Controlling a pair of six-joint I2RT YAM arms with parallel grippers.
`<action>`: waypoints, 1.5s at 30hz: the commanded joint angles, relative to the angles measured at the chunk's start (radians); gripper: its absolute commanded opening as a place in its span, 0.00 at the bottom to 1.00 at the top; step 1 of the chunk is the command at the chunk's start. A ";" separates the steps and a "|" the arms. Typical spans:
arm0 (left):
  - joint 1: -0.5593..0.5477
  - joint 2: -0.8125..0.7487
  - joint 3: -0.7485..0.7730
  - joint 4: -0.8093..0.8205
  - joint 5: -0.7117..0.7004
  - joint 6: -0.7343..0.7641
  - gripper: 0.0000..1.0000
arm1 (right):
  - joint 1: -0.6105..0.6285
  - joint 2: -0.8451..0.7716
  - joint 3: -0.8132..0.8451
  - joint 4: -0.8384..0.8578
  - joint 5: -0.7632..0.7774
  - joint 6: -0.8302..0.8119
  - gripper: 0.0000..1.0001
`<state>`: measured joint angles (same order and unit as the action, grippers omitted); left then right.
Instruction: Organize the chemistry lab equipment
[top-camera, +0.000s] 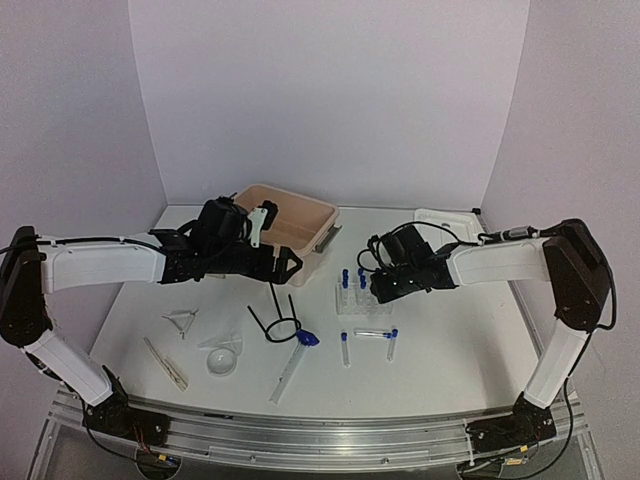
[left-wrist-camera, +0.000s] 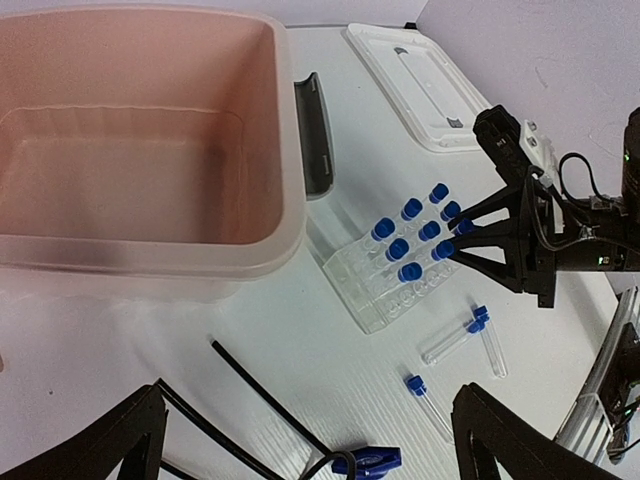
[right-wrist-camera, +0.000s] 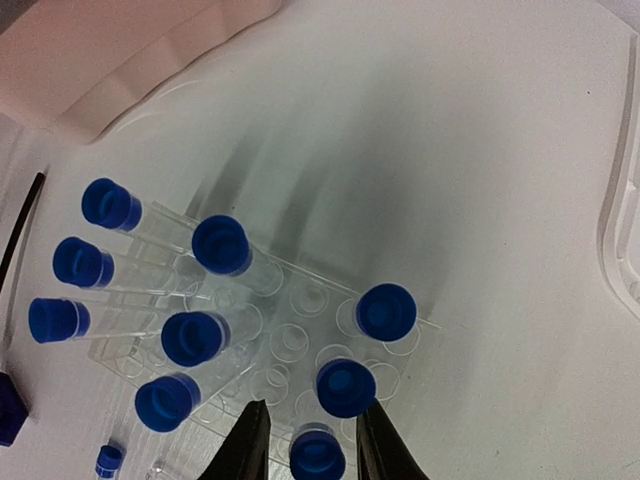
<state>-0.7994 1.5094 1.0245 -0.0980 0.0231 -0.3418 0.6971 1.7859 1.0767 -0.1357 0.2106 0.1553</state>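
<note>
Far left, near edge: wooden clamp (top-camera: 165, 362) lies flat on the table (top-camera: 460, 340), long axis slanting from far-left to near-right. Just right of it is the clear funnel (top-camera: 222, 358), wide mouth facing up; I can't make out its stem.

Next, black wire ring stand (top-camera: 281, 325), lying down, ring end toward me, straight legs pointing away toward the beige tub (top-camera: 318, 222). My left gripper (top-camera: 290, 263) hangs above those legs by the tub's near wall, jaws spread wide, nothing in them. Clear graduated cylinder lies diagonal, mouth near-left, blue base far-right and just beside the ring.

Centre: three loose tubes (top-camera: 344, 350) lie flat in front of the rack. The left one runs near-to-far, cap at the far end. The other two make an L. One lies left-to-right with its cap at the right end, the other near-to-far with its cap far. Their caps touch or nearly so.

Clear tube rack (left-wrist-camera: 365, 290) stands just right of the tub. Nine blue-capped tubes (left-wrist-camera: 397, 247) stand upright in it, caps up. My right gripper (right-wrist-camera: 313, 410) sits at the rack's right side, jaws parted a little, straddling one edge tube's cap. The wrist view shows a sliver of gap on each side, so it is released, not pinching.

Far right: white lid (top-camera: 445, 222), flat behind the right arm.
</note>
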 joint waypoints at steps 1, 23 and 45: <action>0.002 -0.043 -0.005 0.031 -0.006 -0.010 1.00 | 0.007 -0.002 -0.013 0.022 0.018 0.003 0.28; 0.002 -0.082 -0.036 0.062 0.022 -0.029 1.00 | 0.007 -0.330 -0.091 -0.061 -0.046 0.099 0.60; 0.002 -0.120 -0.099 0.077 0.051 -0.042 1.00 | 0.007 -0.225 -0.060 -0.466 -0.159 0.741 0.46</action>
<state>-0.7994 1.4246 0.9353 -0.0509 0.0594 -0.3786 0.6975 1.4779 0.9296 -0.5732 0.0566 0.8210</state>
